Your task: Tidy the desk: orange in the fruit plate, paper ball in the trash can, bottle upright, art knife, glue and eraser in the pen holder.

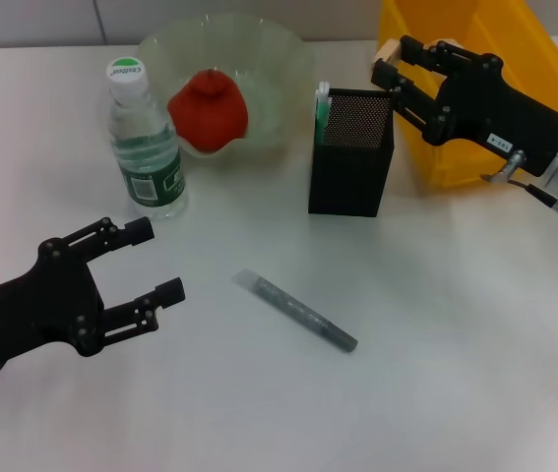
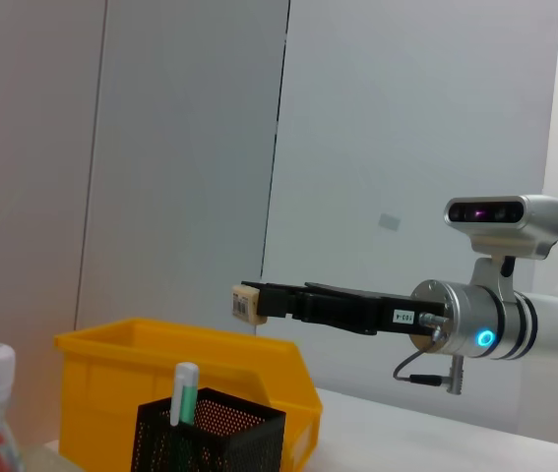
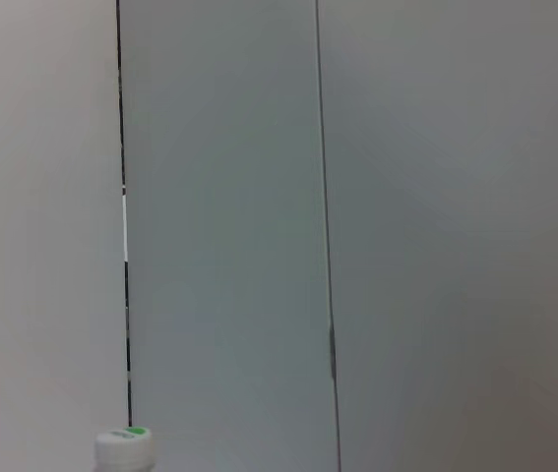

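Head view: eraser held above the pen holder

Head view coverage is dominated by the white desk (image 1: pixel 436 393). At its far right edge a yellow trash can (image 1: pixel 475 118) is seen, and at the far centre a pale fruit plate (image 1: pixel 279 59) in which the orange (image 1: pixel 208 108) is lodged. The right gripper (image 1: pixel 389 61) is raised just beside the black mesh pen holder (image 1: pixel 349 157), with its fingers pinched on a small eraser (image 1: pixel 387 51). The left gripper (image 1: pixel 155 261) is held low over the desk, fingers spread, near the upright bottle (image 1: pixel 146 138). A grey glue stick (image 1: pixel 296 311) is laid flat in front of the pen holder. A white-capped item (image 1: pixel 322 96) is lodged inside the holder.
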Controlling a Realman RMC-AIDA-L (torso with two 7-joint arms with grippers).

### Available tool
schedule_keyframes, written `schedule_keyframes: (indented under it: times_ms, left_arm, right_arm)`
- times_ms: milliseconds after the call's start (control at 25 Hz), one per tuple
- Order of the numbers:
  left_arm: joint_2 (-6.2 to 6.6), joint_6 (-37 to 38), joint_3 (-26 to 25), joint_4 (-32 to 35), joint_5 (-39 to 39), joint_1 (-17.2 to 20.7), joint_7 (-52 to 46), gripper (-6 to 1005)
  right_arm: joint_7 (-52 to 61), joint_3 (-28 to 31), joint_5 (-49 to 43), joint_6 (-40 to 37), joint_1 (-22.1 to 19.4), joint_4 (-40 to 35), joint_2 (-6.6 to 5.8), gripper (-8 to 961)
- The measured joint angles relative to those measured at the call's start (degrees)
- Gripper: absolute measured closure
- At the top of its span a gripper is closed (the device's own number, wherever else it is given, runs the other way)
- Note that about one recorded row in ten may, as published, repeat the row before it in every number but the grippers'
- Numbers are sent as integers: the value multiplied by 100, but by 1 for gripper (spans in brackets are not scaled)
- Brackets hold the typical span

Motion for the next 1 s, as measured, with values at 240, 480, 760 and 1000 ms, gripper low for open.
schedule_keyframes:
  times_ms: [240,480,760,1000]
  left_arm:
    - [0,0,1,0,0,2,7,216]
    - [0,7,1,0,0,2,8,216]
    - [0,31,1,0,0,19,9,216]
    - [0,51,1,0,-2,30,9,216]
  right_arm:
    - [7,-16,-9,116,62,46,-2,444]
    - [42,-26,-50,202,164,153,-16,433]
    - [153,-26,-54,263,175,145,-12,420]
    - [159,-31,-54,266,175,133,-8,236]
